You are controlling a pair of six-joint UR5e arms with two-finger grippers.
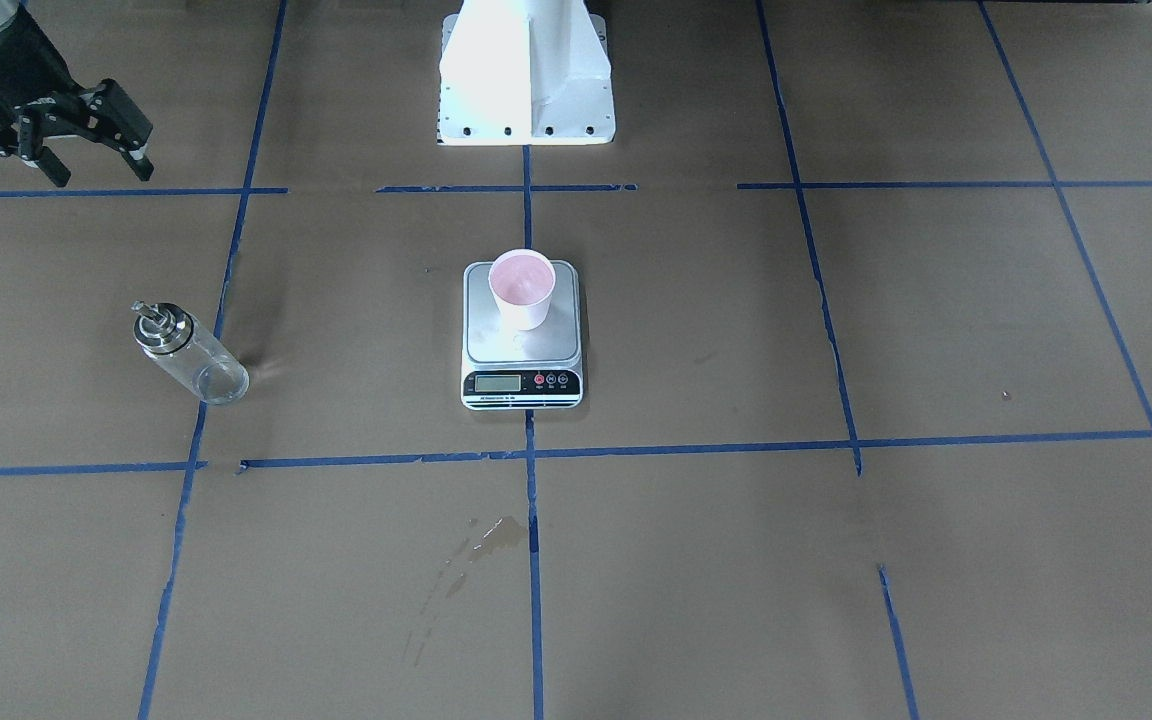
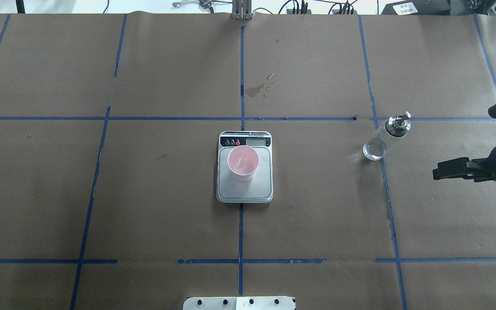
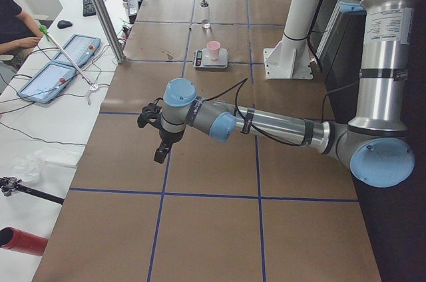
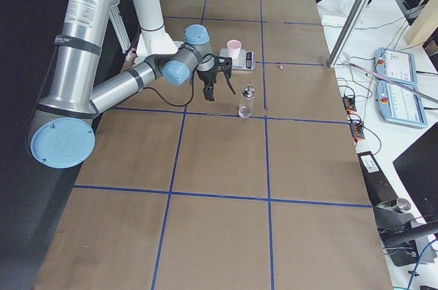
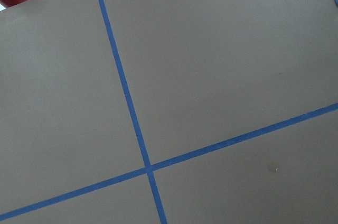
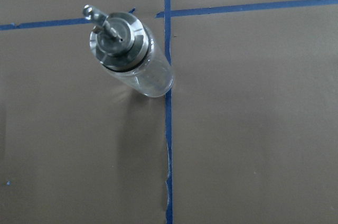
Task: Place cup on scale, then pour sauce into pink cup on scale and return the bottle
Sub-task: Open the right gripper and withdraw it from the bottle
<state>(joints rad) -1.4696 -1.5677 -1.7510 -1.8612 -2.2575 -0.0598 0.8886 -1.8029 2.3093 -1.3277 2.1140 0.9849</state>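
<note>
The cup (image 1: pixel 523 285), white outside and pink inside, stands upright on the scale (image 1: pixel 496 345) at the table's middle; both also show in the overhead view, the cup (image 2: pixel 243 162) on the scale (image 2: pixel 244 191). The clear glass bottle (image 1: pixel 186 352) with its metal spout stands upright on the paper on my right side, apart from the scale (image 2: pixel 383 137) (image 6: pixel 129 57). My right gripper (image 1: pixel 101 172) is open and empty, back from the bottle and not touching it. My left gripper (image 3: pixel 156 136) hovers over bare paper far from the scale; it is open.
Blue tape lines cross the brown paper. A dried stain (image 1: pixel 481 540) lies on the operators' side of the scale. The white robot base (image 1: pixel 526 80) stands behind the scale. A seated person (image 3: pixel 13 22) and tablets are at a side table.
</note>
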